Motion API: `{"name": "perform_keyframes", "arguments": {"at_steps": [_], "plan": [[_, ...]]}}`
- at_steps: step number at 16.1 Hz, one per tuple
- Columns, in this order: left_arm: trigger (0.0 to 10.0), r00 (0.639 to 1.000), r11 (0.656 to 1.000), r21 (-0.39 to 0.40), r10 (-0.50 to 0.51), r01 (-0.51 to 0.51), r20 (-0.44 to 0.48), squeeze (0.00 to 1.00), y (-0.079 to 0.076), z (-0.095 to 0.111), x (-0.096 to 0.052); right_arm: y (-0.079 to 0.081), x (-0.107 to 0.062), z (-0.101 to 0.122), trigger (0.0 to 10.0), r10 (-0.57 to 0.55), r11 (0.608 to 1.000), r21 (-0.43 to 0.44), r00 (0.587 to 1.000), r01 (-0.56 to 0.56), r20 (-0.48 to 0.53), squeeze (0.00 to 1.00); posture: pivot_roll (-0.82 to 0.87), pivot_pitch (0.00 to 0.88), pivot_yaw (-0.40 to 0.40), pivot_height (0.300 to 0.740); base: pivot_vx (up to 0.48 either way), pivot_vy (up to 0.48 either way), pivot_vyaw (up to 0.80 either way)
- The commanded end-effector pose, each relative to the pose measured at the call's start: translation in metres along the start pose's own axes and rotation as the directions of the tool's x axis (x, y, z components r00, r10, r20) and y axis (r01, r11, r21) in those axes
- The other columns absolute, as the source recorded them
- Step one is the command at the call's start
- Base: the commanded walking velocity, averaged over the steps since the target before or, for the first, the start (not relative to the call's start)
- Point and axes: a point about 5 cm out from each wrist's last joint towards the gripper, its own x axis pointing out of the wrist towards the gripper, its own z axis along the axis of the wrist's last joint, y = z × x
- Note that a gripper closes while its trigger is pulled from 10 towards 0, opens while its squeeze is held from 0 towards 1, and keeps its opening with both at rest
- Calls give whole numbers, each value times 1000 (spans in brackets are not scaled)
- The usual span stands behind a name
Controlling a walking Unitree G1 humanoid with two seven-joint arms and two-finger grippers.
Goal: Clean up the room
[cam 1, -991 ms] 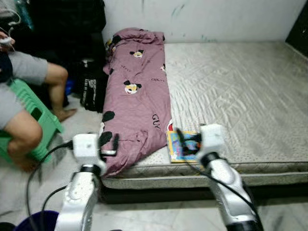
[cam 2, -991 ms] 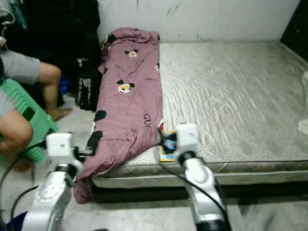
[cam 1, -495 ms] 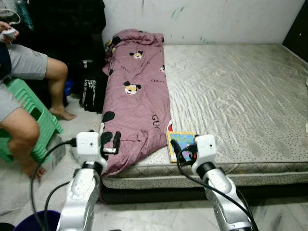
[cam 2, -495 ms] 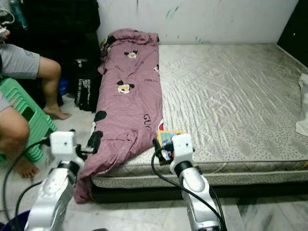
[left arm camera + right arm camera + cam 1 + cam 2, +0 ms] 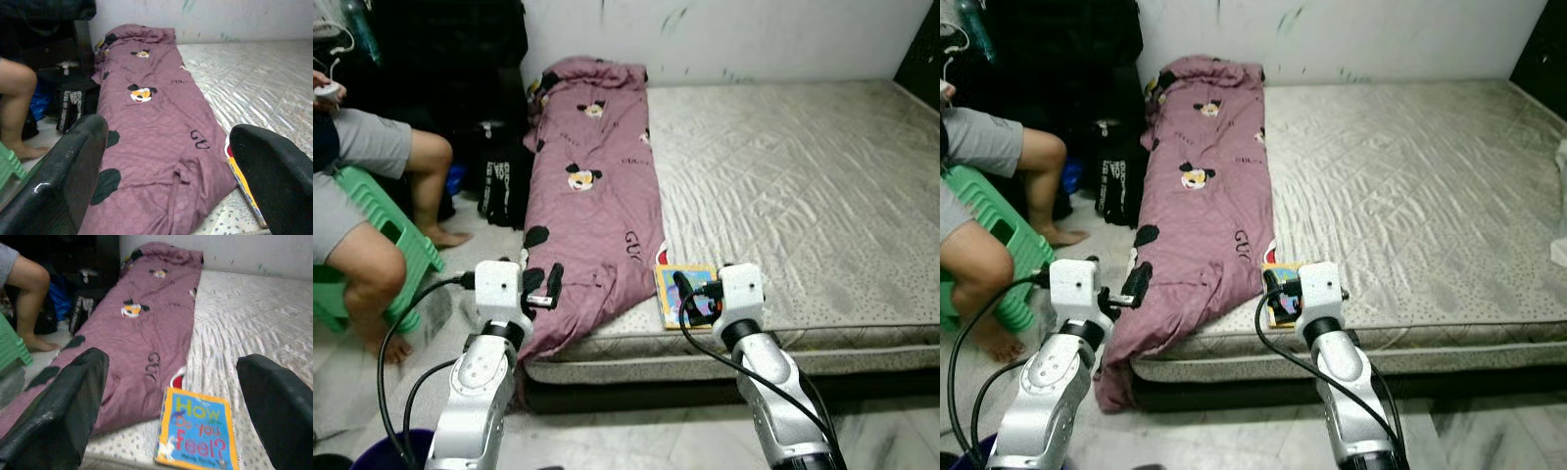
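Right gripper (image 5: 168,382), fingers spread apart, short of the book (image 5: 196,434) on the mattress (image 5: 803,196) edge.

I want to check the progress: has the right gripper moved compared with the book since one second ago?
Cannot tell for sure. The camera shifted, and the right gripper hovers open over the book near the mattress edge, much as before.

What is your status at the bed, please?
Left hand open in front of folded mauve cartoon-print blanket. Right hand open in front of colourful picture book at mattress edge. Seated person left.
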Motion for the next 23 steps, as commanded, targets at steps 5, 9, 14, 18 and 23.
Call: {"name": "perform_keyframes", "arguments": {"at_steps": [5, 9, 14, 18, 23], "plan": [[10000, 1000, 999, 52, 12, -13, 21, 0, 7, 4, 13, -7, -4, 12, 10000, -45, 999, -11, 998, 46, 47, 0, -48, 0, 74, 740, 0, 0, 0], [10000, 998, 998, 19, -55, 55, -4, 0, -10, -3, 18, -25, -21, 0, 10000, -159, 987, -26, 987, 159, 5, 0, -104, 0, 102, 740, 0, 0, 0], [10000, 998, 998, -2, -64, 64, 19, 0, -12, 2, 19, -15, -13, 10, 10000, -107, 994, 8, 994, 107, 39, 0, -76, 0, 72, 740, 0, 0, 0], [10000, 999, 999, 0, -48, 48, 20, 0, -9, 2, 13, -12, -11, 8, 10000, -93, 994, 53, 995, 92, 20, 0, -45, 0, 50, 740, 0, 0, -350], [10000, 999, 1000, 6, -29, 29, 20, 0, -7, 4, 12, -11, -6, 7, 10000, -106, 993, 59, 994, 104, 26, 0, 0, 0, 57, 740, 0, 0, 0]]}}
